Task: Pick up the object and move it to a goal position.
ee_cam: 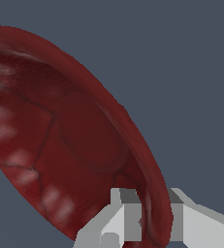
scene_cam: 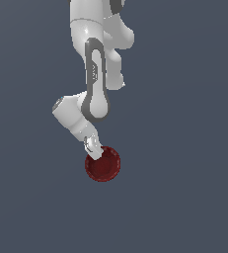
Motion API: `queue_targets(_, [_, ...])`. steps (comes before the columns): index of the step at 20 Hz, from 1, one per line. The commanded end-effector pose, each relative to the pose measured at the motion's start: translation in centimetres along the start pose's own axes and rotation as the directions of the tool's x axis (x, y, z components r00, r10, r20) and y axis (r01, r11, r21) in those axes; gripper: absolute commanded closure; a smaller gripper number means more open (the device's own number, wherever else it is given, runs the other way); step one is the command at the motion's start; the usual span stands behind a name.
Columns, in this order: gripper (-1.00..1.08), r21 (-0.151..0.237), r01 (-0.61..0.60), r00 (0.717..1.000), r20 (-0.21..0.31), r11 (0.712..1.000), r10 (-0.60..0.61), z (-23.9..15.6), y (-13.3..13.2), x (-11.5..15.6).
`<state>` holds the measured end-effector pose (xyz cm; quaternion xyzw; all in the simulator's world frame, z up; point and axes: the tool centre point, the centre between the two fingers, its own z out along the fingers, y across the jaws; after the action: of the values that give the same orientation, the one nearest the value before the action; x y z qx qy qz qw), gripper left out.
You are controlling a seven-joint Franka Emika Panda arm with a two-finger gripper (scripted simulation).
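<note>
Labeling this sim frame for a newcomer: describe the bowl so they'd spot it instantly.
Start at the white robot arm reaching down over the plain slate-grey ground. At its tip, the gripper meets the bowl at the rim, with the rim between the fingers in the wrist view. It is the only coloured thing: small, round, glossy dark red, faintly scalloped.

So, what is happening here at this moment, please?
A single white robot arm is handling a small dark red bowl. Its tool is at the bowl's rim, with one finger inside the bowl and one outside, as the wrist view shows. The fingers appear closed on the rim, so the bowl seems gripped. Whether it is already lifted cannot be told, and no goal marker is visible.
</note>
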<state>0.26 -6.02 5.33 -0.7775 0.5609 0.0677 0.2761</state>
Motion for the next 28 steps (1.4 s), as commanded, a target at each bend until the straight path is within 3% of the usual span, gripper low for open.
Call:
queue_targets(1, [1.08,-0.001,0.001,1.0,0.0,1.0,-0.001,-0.5,0.7,-1.0])
queue_targets(20, [1.08,-0.002,0.001,1.0,-0.001,1.0,-0.001,-6.0,8.3,-11.5])
queue_targets(28, [1.08,0.0,0.001,1.0,0.0,1.0,-0.001,-7.6,10.3,-14.4])
